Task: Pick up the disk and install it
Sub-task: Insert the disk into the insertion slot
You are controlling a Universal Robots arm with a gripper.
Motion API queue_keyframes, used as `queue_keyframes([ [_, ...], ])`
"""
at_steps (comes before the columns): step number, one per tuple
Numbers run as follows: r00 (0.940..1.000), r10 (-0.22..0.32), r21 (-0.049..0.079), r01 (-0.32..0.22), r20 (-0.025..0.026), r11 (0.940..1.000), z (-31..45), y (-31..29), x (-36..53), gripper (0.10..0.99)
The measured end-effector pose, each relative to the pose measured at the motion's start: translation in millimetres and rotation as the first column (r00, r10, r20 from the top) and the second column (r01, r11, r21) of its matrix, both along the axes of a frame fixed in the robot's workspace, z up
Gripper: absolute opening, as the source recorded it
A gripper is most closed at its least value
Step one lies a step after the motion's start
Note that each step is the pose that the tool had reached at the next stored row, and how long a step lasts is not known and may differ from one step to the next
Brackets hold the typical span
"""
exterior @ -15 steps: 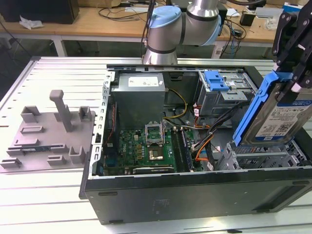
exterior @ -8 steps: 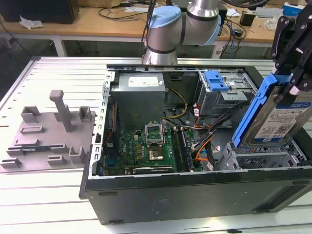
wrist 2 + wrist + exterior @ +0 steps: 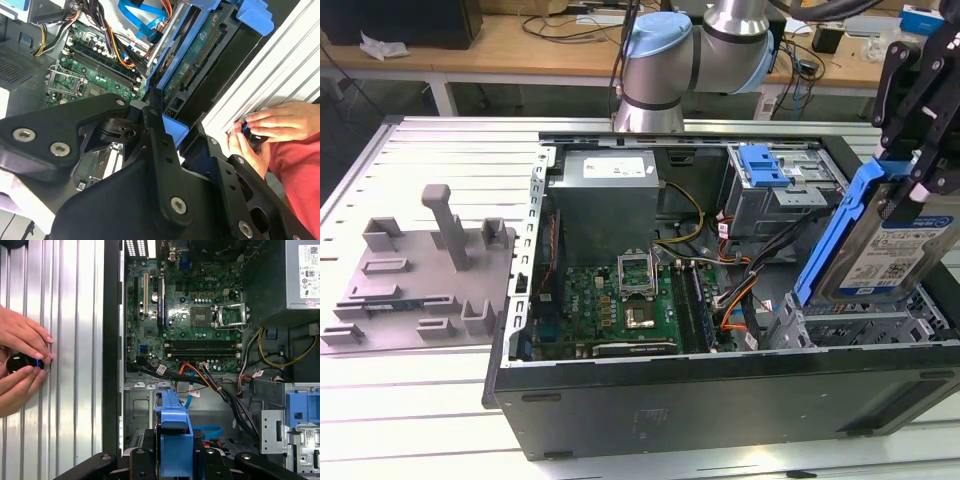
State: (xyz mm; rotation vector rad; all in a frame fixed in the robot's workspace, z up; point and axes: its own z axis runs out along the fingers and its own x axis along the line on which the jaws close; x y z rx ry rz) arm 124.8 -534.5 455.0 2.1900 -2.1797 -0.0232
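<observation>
In the exterior view the disk [image 3: 900, 245], a silver drive with a white-and-blue label in a blue caddy, hangs steeply tilted over the silver drive bay [image 3: 865, 322] at the open computer case's right end. My gripper [image 3: 912, 188] is shut on its upper end; its lower edge is close to the bay, contact unclear. In the second wrist view the disk [image 3: 200, 62] shows edge-on with its green circuit board, with my gripper [image 3: 167, 132] clamped on the caddy. The first wrist view has the caddy's blue end [image 3: 175, 437] between my fingers [image 3: 141, 460].
The case [image 3: 720, 400] lies open, showing motherboard [image 3: 620, 300], power supply [image 3: 605, 195], cables, and a second cage with a blue latch [image 3: 765, 165]. A grey fixture plate [image 3: 420, 270] sits at the exterior view's left. A person's hands [image 3: 20, 360] hold a small black device beside the case.
</observation>
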Motion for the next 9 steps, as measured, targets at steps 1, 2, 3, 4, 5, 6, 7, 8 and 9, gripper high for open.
queue_keyframes([
  [1, 1.0, 0.0, 0.0, 0.0, 0.0, 1.0, -0.8, 0.0, 0.2, 0.369],
  [2, 1.0, 0.0, 0.0, 0.0, 0.0, 1.0, -1.5, 0.0, 0.4, 0.369],
  [3, 1.0, 0.0, 0.0, 0.0, 0.0, 1.0, -2.5, 0.0, 0.6, 0.369],
  [4, 1.0, 0.0, 0.0, 0.0, -0.0001, 1.0, -3.8, 0.0, 0.8, 0.369],
  [5, 1.0, 0.0, -0.001, 0.0, -0.0001, 1.0, -5.2, 0.0, 0.9, 0.369],
  [6, 1.0, 0.0, 0.001, 0.0, 0.0002, 1.0, -7.6, -0.1, 1.0, 0.369],
  [7, 1.0, 0.0, 0.0, 0.0, 0.0, 1.0, -8.5, 0.0, 1.0, 0.369],
  [8, 1.0, 0.0, 0.0, 0.0, 0.0, 1.0, -9.2, 0.0, 1.0, 0.369],
  [9, 1.0, 0.0, 0.0, 0.0, 0.0, 1.0, -10.0, 0.0, 1.0, 0.369],
])
